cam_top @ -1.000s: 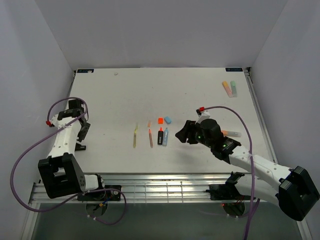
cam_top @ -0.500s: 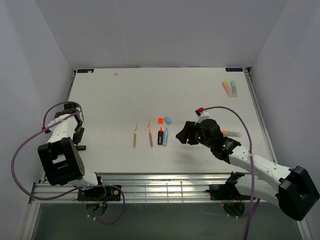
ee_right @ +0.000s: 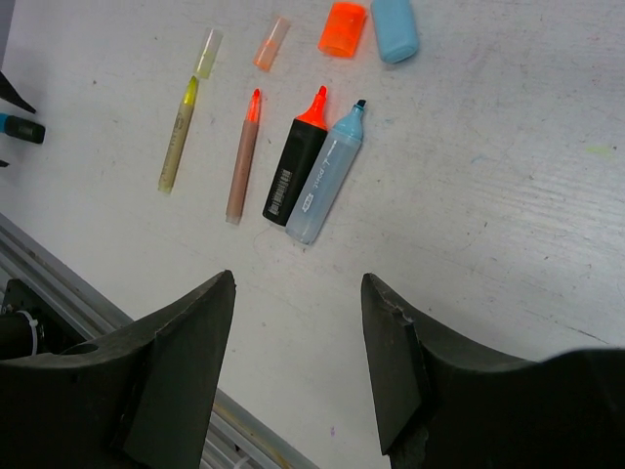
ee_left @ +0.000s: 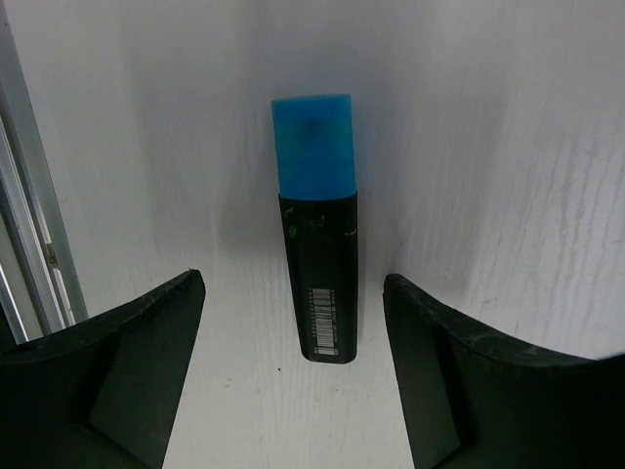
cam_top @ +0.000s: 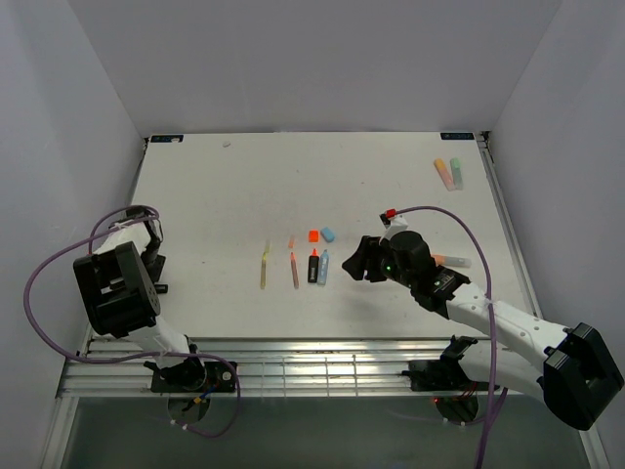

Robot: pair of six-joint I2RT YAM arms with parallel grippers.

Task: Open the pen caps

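- Blue cap (ee_left: 312, 145): seated on a black highlighter body (ee_left: 320, 278), lying flat on the white table (ee_left: 508, 147) near its left edge.
- Left gripper (ee_left: 291, 288): fingers spread wide, one on each side of the black body. They touch nothing and hold nothing.
- Right gripper (ee_right: 296, 288): fingers apart and empty, hanging over the table just beside the middle group.
- Middle group, already uncapped: yellow pen (ee_right: 181, 137), thin orange pen (ee_right: 244, 156), orange-tipped highlighter (ee_right: 298, 161), pale blue pen (ee_right: 325, 176).
- Loose beyond their tips: orange cap (ee_right: 344, 27), light blue cap (ee_right: 395, 27), clear yellow sleeve (ee_right: 207, 52), clear orange sleeve (ee_right: 272, 43).
- Hazard: a squeeze on the smooth body alone may skid or spin the pen on the table.
- Hazard: a grip across the seam would clamp the cap on, not free it.
- Hazard: one arm cannot pull the cap. The right arm is well apart and would have to cross the loose caps, where a low pass could scatter them.
- Unclear: the far-corner pens (cam_top: 449, 173) are too small to tell capped or open.
- Unclear: the pen by the right arm (cam_top: 455, 261) is partly covered.
- Unclear: from above, the left fingers are masked by their own arm.
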